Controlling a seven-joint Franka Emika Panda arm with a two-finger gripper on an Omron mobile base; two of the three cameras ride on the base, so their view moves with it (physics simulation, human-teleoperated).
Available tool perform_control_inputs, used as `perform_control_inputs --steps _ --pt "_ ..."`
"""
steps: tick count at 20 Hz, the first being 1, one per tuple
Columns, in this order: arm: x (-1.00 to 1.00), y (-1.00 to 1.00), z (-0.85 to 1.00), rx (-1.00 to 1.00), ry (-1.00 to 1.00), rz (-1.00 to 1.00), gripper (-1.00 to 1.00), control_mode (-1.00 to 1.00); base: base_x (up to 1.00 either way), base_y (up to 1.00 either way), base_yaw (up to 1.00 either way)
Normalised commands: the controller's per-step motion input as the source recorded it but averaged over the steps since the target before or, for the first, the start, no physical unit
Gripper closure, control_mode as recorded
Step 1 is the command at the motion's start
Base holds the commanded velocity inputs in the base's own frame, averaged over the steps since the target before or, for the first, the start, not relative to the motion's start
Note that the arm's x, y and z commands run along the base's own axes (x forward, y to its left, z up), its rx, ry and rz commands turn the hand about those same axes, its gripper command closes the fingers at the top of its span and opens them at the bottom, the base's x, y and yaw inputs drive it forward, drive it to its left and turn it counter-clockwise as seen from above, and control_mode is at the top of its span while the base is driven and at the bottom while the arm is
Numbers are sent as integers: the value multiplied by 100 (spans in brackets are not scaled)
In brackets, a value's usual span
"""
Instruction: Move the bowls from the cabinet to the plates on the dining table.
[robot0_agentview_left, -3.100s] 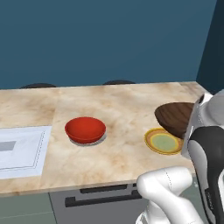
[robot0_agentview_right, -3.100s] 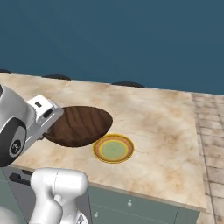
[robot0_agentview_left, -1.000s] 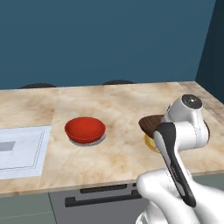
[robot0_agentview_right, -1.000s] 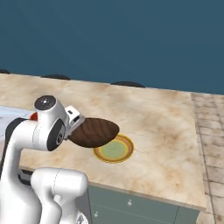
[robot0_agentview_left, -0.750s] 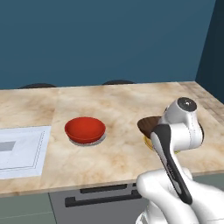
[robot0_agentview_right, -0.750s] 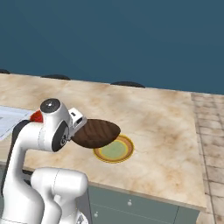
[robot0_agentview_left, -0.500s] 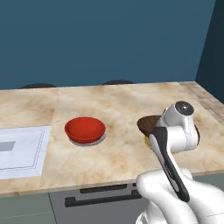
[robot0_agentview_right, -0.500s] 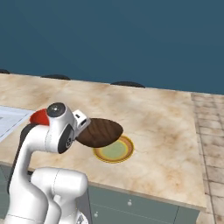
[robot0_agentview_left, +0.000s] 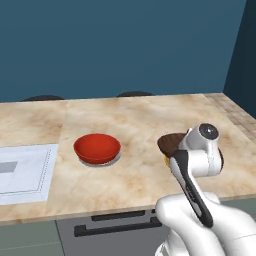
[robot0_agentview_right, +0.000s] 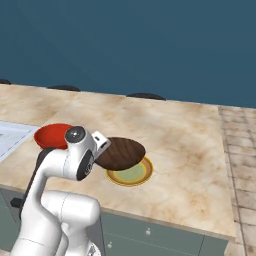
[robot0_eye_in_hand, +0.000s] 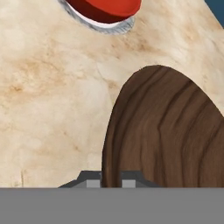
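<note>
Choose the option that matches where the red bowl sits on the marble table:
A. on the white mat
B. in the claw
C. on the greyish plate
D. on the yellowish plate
C: the red bowl rests on the greyish plate, whose rim shows beneath it, while the claw holds the brown bowl.

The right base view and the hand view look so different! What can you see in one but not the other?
Right base view alone: the yellowish plate under the held bowl, the robot's white arm and the tiled floor.

Hand view alone: the greyish plate rim beneath the red bowl, and the fingers shut on the brown bowl's edge.

Both: the brown wood-grain bowl, the red bowl and the marble dining table.
</note>
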Motion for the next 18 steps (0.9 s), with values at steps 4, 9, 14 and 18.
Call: perform_control_inputs --steps 4,9,14,18 --pt "14 -17 -11 0 0 0 100 -100 0 0 0" --pt "15 -12 -5 0 0 0 100 -100 0 0 0" --pt "14 -1 -8 0 6 0 100 -100 0 0 0" --pt "12 0 -28 0 5 0 100 -100 0 0 0"
